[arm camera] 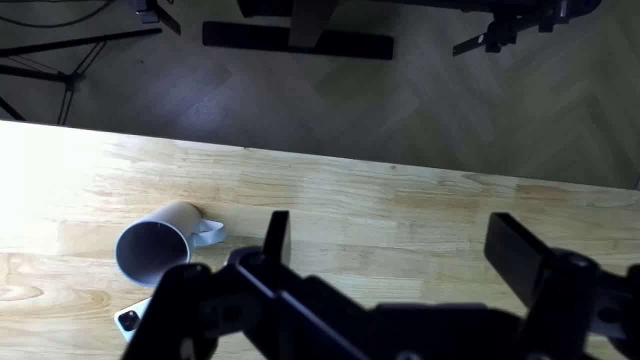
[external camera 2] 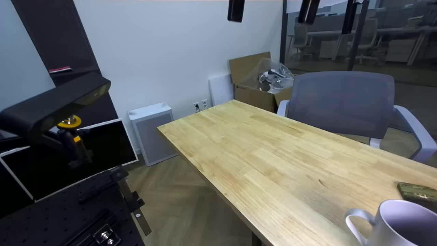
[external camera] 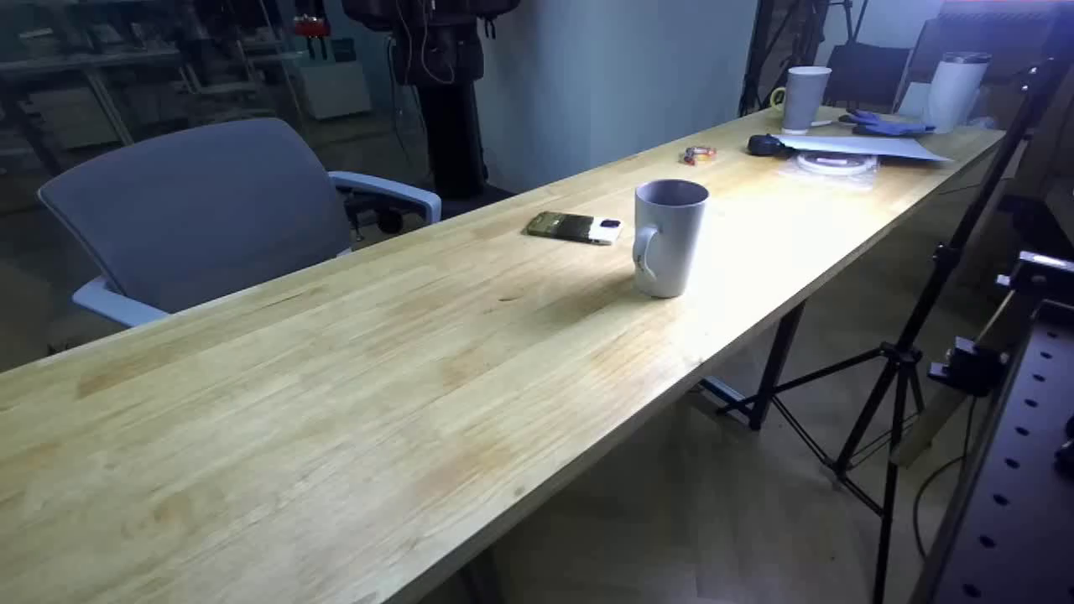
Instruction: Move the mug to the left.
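The light grey-white mug (external camera: 671, 252) stands upright on the wooden table, with its side handle visible. It also shows cut off at the bottom right corner of an exterior view (external camera 2: 385, 230). In the wrist view the mug (arm camera: 160, 242) is at the left, its handle pointing right toward the gripper. My gripper (arm camera: 387, 220) is open and empty in the wrist view. It is to the right of the mug, above the table, and apart from it. Its dark fingertips (external camera 2: 272, 15) hang at the top edge of an exterior view, high above the table.
A phone (external camera: 575, 228) lies close to the mug and also shows in the wrist view (arm camera: 129, 319). At the table's far end are a smaller cup (external camera: 805, 99), a white tumbler (external camera: 956, 92), gloves and papers. A chair (external camera: 210, 218) stands along one long edge.
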Robot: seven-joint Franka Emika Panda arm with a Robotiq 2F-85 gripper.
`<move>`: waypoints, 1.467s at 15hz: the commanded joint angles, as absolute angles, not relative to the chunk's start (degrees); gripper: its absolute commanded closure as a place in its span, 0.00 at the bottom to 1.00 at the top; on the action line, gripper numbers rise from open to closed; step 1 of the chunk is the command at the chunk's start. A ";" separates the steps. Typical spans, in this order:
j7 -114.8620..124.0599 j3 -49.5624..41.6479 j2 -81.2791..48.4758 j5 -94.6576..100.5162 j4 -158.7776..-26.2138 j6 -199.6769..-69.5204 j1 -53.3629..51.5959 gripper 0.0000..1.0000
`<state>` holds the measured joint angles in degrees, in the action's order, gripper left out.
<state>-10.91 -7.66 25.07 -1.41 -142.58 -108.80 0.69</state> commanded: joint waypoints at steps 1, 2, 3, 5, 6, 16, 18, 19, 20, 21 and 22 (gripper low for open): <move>-11.15 -7.05 25.01 -1.66 -142.52 -108.81 1.37 0.00; -11.15 -7.05 25.01 -1.66 -142.52 -108.88 1.37 0.00; -11.16 -7.05 25.01 -1.66 -142.52 -108.92 1.37 0.00; -11.16 -7.05 25.01 -1.66 -142.52 -108.95 1.37 0.00; -11.16 -7.05 25.01 -1.66 -142.52 -108.95 1.37 0.00; -11.22 -7.04 24.66 -1.67 -142.30 -109.41 1.31 0.00; -11.56 -7.33 23.26 -1.97 -141.29 -110.87 1.36 0.00; -11.74 -7.50 22.63 -2.02 -140.85 -111.87 1.44 0.00; -11.93 -7.67 21.92 -1.93 -140.39 -113.28 1.61 0.00; -11.99 -7.81 21.20 -1.94 -139.97 -114.52 1.79 0.00; -12.10 -8.01 20.31 -1.96 -139.38 -115.63 2.03 0.00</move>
